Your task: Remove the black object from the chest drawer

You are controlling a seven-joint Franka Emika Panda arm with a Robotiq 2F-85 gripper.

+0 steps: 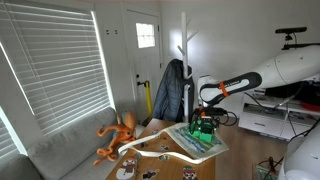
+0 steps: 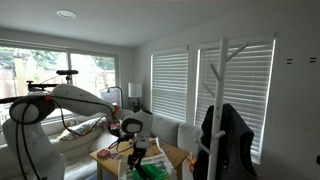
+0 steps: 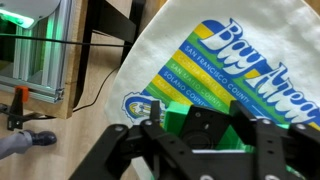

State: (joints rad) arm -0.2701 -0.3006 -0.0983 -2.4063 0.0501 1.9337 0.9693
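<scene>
Slatted blinds (image 1: pixel 50 70) cover the big window above a grey sofa (image 1: pixel 60 150). The white arm (image 1: pixel 250 82) reaches in from the side and bends down over the counter (image 3: pixel 105 65); the opposite camera shows it (image 2: pixel 70 98) arching in front of bright windows. A white rack (image 1: pixel 186 50) stands near the door with a dark jacket (image 1: pixel 170 90) hanging on it, and both (image 2: pixel 222 80) (image 2: pixel 228 140) appear close to the lens in an exterior view.

The counter is wooden. A white cloth (image 1: pixel 200 148) lies on it, and in the wrist view the cloth (image 3: pixel 170 40) carries blue lettering and a striped blue, yellow and green emblem. An orange plush (image 1: pixel 118 135) sits on the sofa, well apart from the cloth.

The green drawer (image 1: pixel 204 128) stands on the cloth, directly under the arm's tip. In the wrist view its green plastic (image 3: pixel 175 118) shows in patches between the black linkages of the jaws, which fill the lower edge of the picture. The jaws sit low over the drawer, touching it or just above it. They are still mostly spread, though the dark links overlap each other and the drawer. The black object can be picked out between the jaws.
</scene>
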